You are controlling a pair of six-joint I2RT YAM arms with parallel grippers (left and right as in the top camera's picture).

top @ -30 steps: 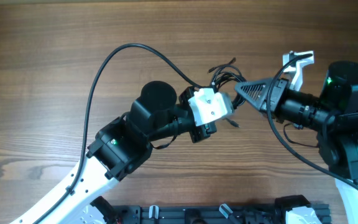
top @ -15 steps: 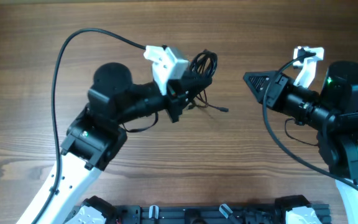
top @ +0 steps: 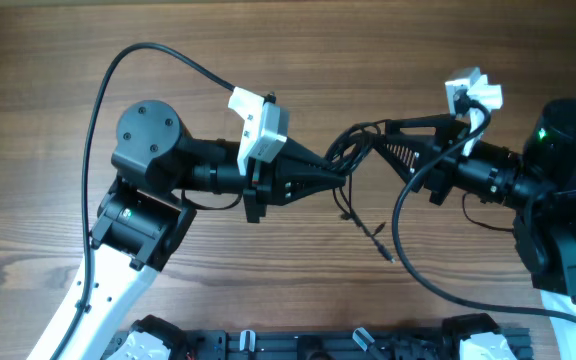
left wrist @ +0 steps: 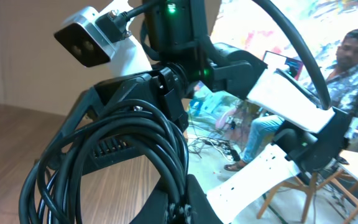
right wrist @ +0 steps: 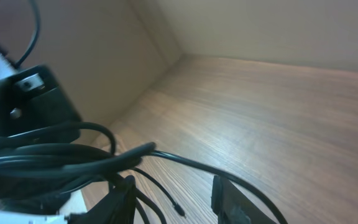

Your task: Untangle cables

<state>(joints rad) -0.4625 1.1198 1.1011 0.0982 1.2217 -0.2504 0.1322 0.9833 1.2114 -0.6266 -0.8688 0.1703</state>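
Note:
The cables are a bunch of thin black cords held up over the middle of the table. My left gripper points right and is shut on the bunch; in the left wrist view the loops rise from its closed jaws. My right gripper points left, open, with its fingers on either side of the bunch's right edge. In the right wrist view one cord crosses the gap of the right gripper, untouched by the left finger. A loose cord with a small plug end hangs down above the table.
The wooden table lies under both arms. A thick black arm cable arcs over the left arm. A black rail runs along the front edge. A seated person shows far behind in the left wrist view.
My left gripper has carried the bunch higher, near the middle. My right gripper has turned with its jaws wider. A loose cord now trails lower.

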